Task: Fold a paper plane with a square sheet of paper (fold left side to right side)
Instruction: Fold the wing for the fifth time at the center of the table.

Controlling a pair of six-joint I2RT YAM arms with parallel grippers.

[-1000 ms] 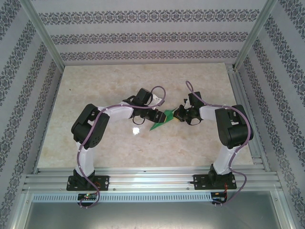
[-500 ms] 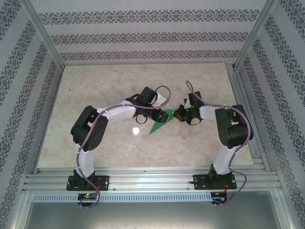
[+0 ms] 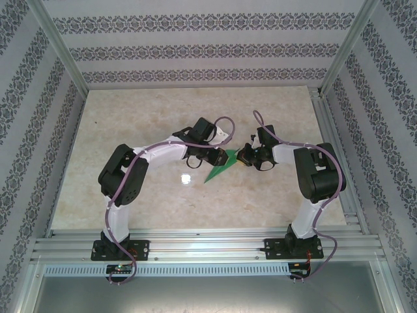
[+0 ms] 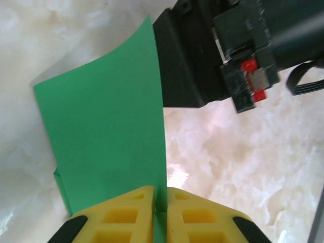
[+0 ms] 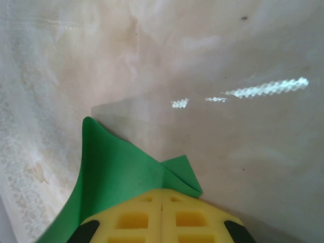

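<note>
The green sheet of paper (image 3: 214, 172), folded to a long pointed shape, lies mid-table with its tip toward the near left and its wide end raised between the two grippers. My left gripper (image 3: 220, 156) is closing on one edge: in the left wrist view the paper (image 4: 106, 131) stands upright between the yellow fingers (image 4: 132, 212). My right gripper (image 3: 242, 158) is shut on the other end; its wrist view shows the paper (image 5: 116, 167) with a folded corner coming out from under the closed gripper (image 5: 162, 200). The right gripper's black body (image 4: 202, 55) sits just beyond the sheet.
The marble-patterned tabletop (image 3: 150, 111) is bare around the paper. Patterned walls and a metal frame (image 3: 62, 59) enclose the table. Purple cables (image 3: 221, 127) loop over both wrists.
My left gripper has been closing its fingers on the paper's edge. The right gripper has stayed put, still shut.
</note>
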